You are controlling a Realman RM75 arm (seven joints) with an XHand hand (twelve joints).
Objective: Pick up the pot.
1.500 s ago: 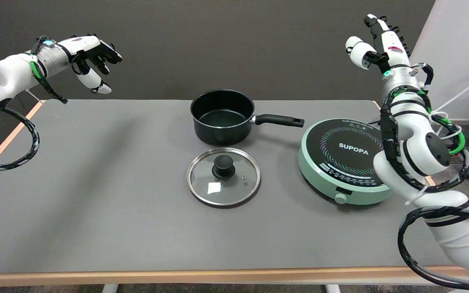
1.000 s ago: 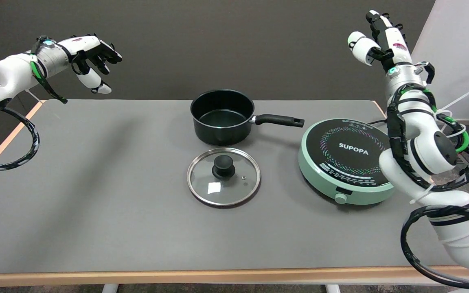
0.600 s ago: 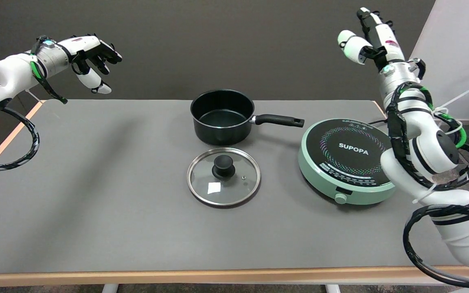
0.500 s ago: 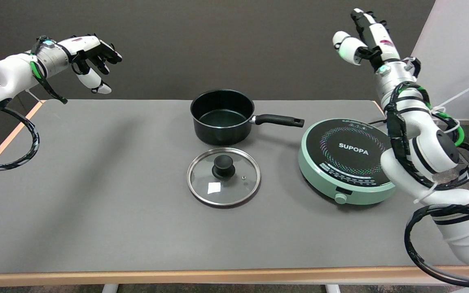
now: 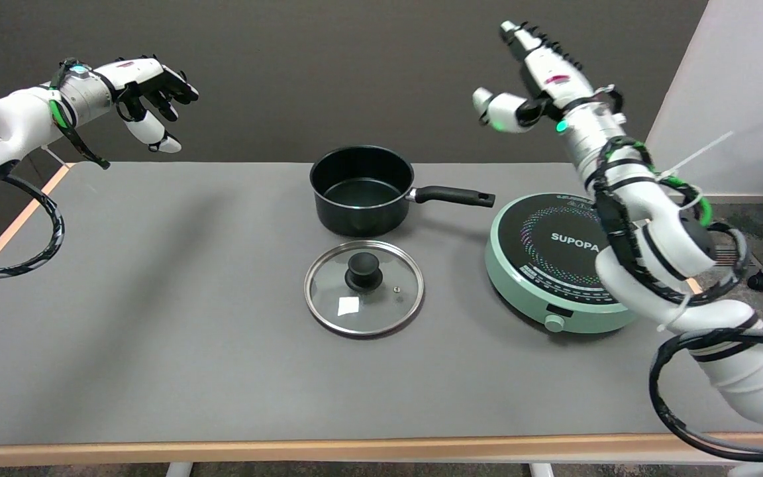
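Note:
A black pot (image 5: 361, 190) stands upright on the grey table (image 5: 156, 318) at the back middle, with no lid on it. Its black handle (image 5: 453, 195) points to the right. My right hand (image 5: 535, 78) hangs in the air above and to the right of the handle's end, well clear of it. The hand's fingers are stretched out and the thumb is held apart, with nothing in its grasp.
A glass lid with a black knob (image 5: 363, 287) lies flat in front of the pot. A green induction cooker (image 5: 557, 258) sits right of the handle, under my right forearm. The idle left hand (image 5: 150, 93) hangs at the upper left.
My right hand has swung left, from above the table's far right corner toward the space over the pot handle. The pot, lid and cooker have not moved.

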